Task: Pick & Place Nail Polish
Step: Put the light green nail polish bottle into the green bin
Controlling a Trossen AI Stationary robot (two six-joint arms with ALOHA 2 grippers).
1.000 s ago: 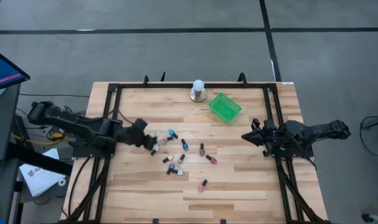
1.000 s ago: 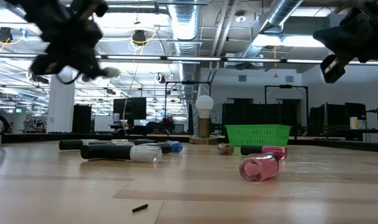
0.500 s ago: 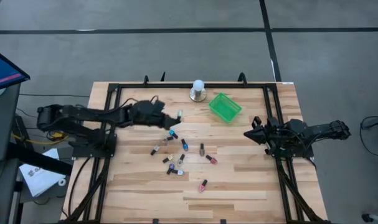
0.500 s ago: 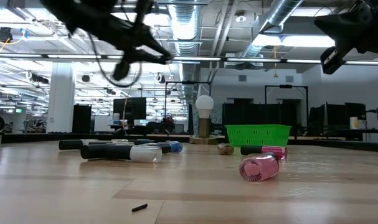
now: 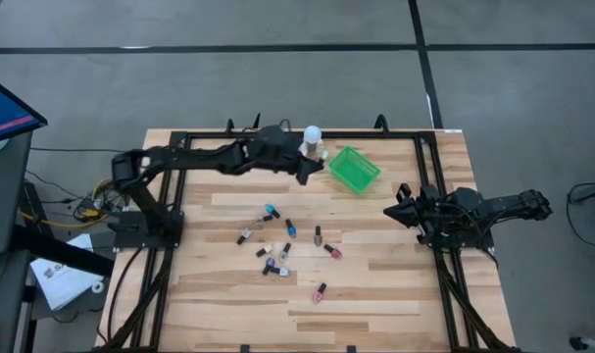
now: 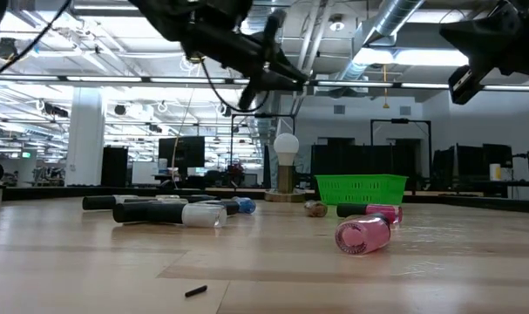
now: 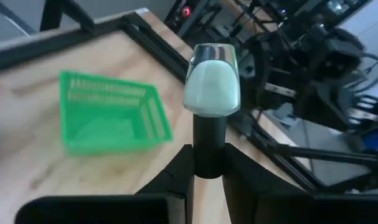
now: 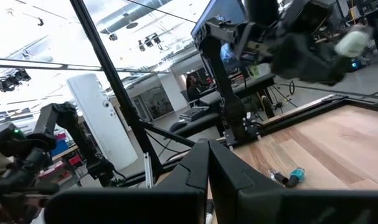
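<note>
My left gripper (image 5: 309,169) is high above the table's far side, just left of the green basket (image 5: 354,169), and is shut on a nail polish bottle with a white body (image 7: 212,87) and a dark cap. It also shows in the low view (image 6: 281,71). Several other small bottles (image 5: 282,240) lie on their sides in the middle of the table, among them a blue one (image 5: 270,211) and a pink one (image 5: 320,292). My right gripper (image 5: 395,211) is shut and empty, above the table's right edge. My left gripper pinches the bottle's dark cap (image 7: 208,155) between its two fingers. The white body sticks out past the fingertips, in line with the fingers. The fingers come from the table's left, slanting down. The bottle is lifted clear of the table.
A white-domed object on a metal base (image 5: 313,137) stands at the far edge, close behind my left gripper. The green basket also shows in the low view (image 6: 360,187) and in the left wrist view (image 7: 111,118). A black frame (image 5: 179,196) runs round the table.
My left gripper has risen from the bottles on the table's left and swung toward the far edge and the right, toward the green basket, with the white bottle lifted clear in its fingers.
</note>
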